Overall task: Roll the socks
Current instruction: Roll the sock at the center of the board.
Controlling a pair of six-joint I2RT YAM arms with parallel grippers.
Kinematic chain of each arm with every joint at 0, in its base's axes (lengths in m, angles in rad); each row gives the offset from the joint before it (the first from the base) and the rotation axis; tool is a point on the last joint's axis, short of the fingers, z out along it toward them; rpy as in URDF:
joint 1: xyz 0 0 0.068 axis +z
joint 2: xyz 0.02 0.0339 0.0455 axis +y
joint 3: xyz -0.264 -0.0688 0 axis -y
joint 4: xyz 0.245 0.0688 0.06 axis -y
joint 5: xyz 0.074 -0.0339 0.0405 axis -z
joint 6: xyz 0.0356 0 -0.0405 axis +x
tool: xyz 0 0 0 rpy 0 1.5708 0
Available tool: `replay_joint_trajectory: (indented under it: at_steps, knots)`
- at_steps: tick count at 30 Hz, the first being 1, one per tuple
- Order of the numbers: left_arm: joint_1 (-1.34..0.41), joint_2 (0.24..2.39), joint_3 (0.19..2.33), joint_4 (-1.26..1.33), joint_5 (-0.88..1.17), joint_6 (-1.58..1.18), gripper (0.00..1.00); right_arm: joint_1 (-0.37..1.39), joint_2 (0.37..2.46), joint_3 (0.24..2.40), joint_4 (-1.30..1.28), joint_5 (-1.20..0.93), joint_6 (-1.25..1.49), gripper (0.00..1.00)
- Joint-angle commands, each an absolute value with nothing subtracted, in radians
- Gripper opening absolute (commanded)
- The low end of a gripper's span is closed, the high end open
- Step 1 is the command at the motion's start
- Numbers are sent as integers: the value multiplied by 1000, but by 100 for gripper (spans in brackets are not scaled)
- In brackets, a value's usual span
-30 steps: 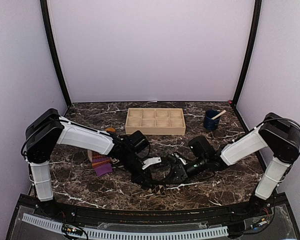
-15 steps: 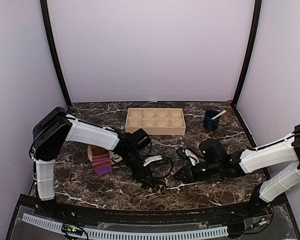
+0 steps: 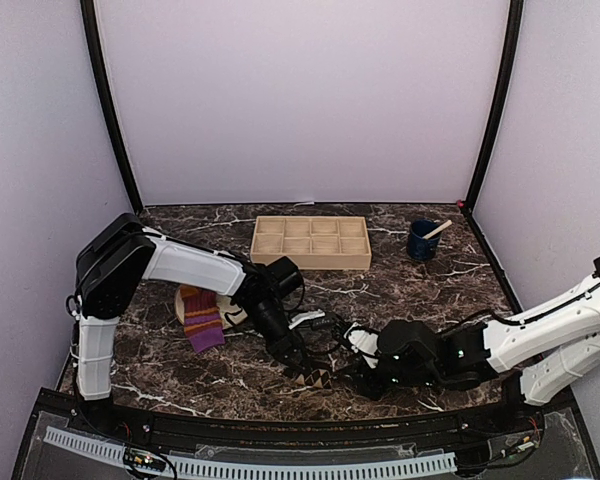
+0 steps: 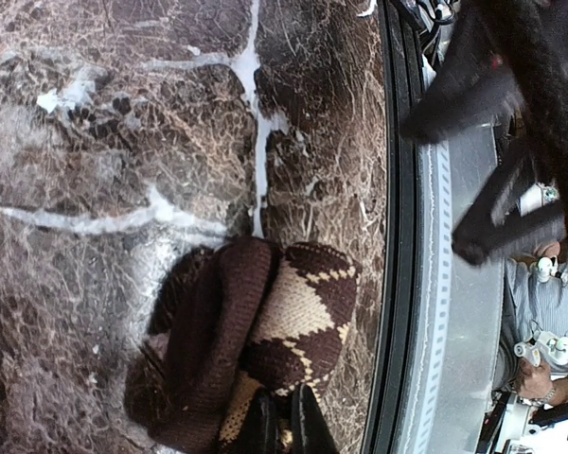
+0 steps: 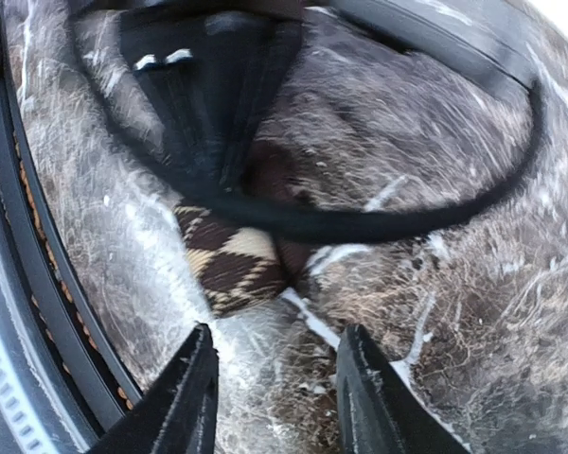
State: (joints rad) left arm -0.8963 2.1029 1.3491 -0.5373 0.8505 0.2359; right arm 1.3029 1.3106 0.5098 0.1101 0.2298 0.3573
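At the near edge of the dark, white-veined marble bench [image 3: 430, 300], a little left of its middle, lies the brown-and-cream argyle fabric sock [image 3: 316, 378], bunched into a thick, folded-over lump with its diamond pattern facing the edge. The left gripper [image 3: 302, 366] reaches down to it from the left. In the left wrist view its narrow black fingers [image 4: 261, 424] are clenched together on the cuff end of the lump [image 4: 256, 331], so it grasps the sock. Just to the right, the right gripper [image 5: 276, 407] sits low over the bench and points at the same sock [image 5: 235, 260]. Its jaws are spread apart with nothing between them, and the sock lies just ahead of the tips without touching them. A thin black cable [image 5: 407, 213] arcs across the right wrist view, above the sock. Further back, near the left edge, the magenta-purple sock with orange stripes [image 3: 202, 325] lies flat, its upper part draped over a round beige plate [image 3: 185, 300]. Toward the far edge stands a shallow pale wooden tray with small compartments [image 3: 311, 242]. In the far right corner is a dark blue cup holding a wooden stick [image 3: 421, 241].
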Motion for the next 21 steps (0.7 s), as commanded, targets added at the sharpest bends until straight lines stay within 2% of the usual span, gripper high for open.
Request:
replay_joint_trajectory:
  at_steps: [1, 10, 21]
  knots:
    - [-903, 2178, 1331, -608, 761, 257, 0, 1396, 1371, 585, 100, 410, 236, 42]
    - [-893, 2204, 1365, -643, 792, 269, 0, 1477, 1525, 693, 49, 466, 122, 47]
    - [-887, 2222, 1383, -669, 810, 281, 0, 1482, 1634, 761, 26, 503, 15, 52]
